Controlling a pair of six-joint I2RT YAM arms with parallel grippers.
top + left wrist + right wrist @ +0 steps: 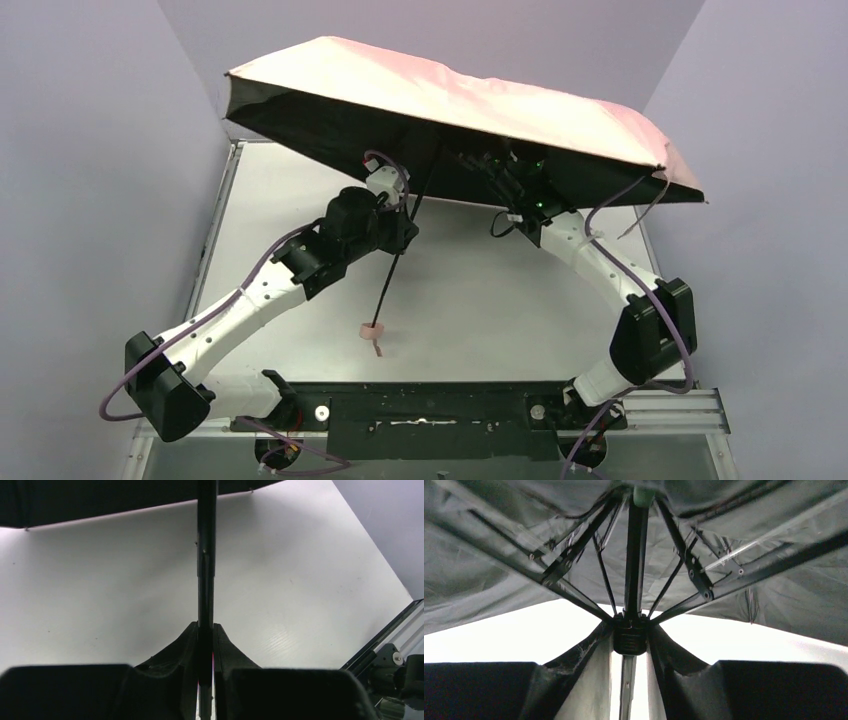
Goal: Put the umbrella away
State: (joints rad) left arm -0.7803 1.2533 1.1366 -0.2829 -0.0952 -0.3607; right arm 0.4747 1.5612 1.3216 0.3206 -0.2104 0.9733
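The umbrella (450,95) is open, pale pink on top and black underneath, and hangs tilted over the back of the table. Its thin black shaft (392,270) slants down to a pink handle end (372,331) with a wrist loop near the table. My left gripper (402,208) is shut on the shaft mid-length; in the left wrist view the shaft (206,555) runs up between my fingers (185,645). My right gripper (492,168) is up under the canopy. In the right wrist view its fingers (589,650) clasp the black runner (629,640) where the ribs (574,555) meet.
The white table (500,300) lies between lilac walls (90,150). A black base rail (430,405) runs along the near edge and shows at the right of the left wrist view (395,650). Purple cables (640,280) loop along both arms.
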